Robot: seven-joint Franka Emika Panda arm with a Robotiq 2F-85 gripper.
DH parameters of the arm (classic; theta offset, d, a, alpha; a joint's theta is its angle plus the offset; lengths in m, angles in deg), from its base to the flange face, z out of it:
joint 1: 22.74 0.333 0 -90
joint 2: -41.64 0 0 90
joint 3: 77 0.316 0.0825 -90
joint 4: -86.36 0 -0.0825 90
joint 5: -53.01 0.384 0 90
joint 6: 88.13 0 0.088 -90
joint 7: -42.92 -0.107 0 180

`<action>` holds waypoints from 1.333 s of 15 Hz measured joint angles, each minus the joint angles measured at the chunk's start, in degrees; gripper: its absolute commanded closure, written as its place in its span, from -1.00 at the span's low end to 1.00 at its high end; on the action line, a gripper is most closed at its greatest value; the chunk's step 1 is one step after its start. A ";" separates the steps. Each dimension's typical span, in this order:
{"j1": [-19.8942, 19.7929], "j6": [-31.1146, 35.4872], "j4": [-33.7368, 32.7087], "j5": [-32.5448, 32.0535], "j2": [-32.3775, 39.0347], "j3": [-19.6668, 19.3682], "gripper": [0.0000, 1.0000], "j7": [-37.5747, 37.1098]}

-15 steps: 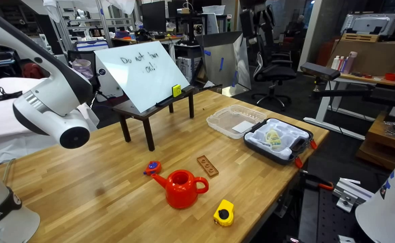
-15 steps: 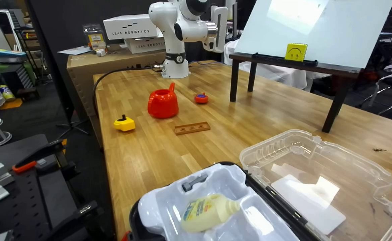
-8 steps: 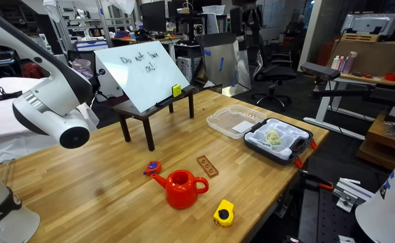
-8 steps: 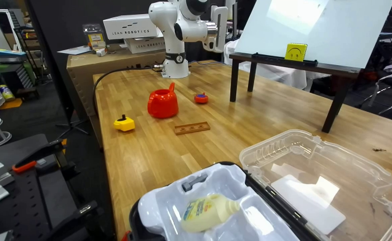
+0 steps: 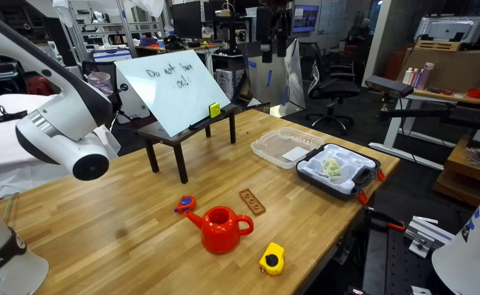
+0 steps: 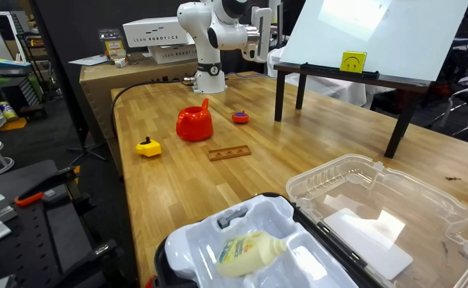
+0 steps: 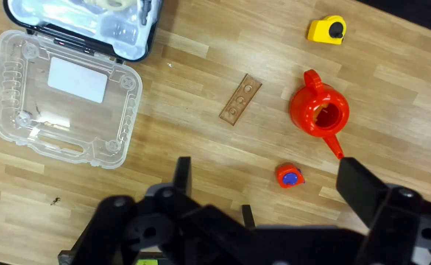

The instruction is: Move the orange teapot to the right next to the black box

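The orange teapot, a red-orange plastic pot (image 5: 221,235) with spout and loop handle, stands upright on the wooden table. It also shows in an exterior view (image 6: 196,126) and in the wrist view (image 7: 300,112). The black box (image 5: 321,185) lies open at the table's far right end, with a white tray and a pale yellow bottle inside. Its hinge edge shows in the wrist view (image 7: 90,44), where the box is cut off by the top left. My gripper (image 5: 274,54) hangs high above the table, open and empty. In the wrist view its fingers (image 7: 265,163) are wide apart; the teapot is ahead, near the right fingertip.
A yellow tape measure (image 5: 272,259), a small red-and-blue tape measure (image 5: 186,203) and a brown slotted piece (image 5: 252,201) lie round the teapot. The box's clear lid (image 7: 79,110) lies beside it. A whiteboard (image 5: 174,90) stands on a dark stand (image 5: 180,162). Another white arm (image 6: 210,80) stands behind.
In an exterior view my gripper has moved left, from near the office chair to in front of the leaning panel. The teapot, box and other white arm have not moved.
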 measured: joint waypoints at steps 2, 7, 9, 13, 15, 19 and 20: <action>-0.06 0.00 -0.01 0.01 -0.08 -0.21 -1.00 0.00; -0.05 0.00 -0.01 0.02 -0.05 -0.20 -1.00 0.00; 0.08 0.03 0.20 0.28 0.09 -0.08 -1.00 0.16; 1.59 5.36 3.63 3.63 1.73 0.59 -1.00 2.11; 2.75 8.66 6.12 5.53 3.79 1.12 -1.00 4.31; 4.56 13.03 9.67 5.10 8.51 3.49 -1.00 7.60; 4.98 13.67 10.13 4.59 9.41 4.28 -1.00 7.79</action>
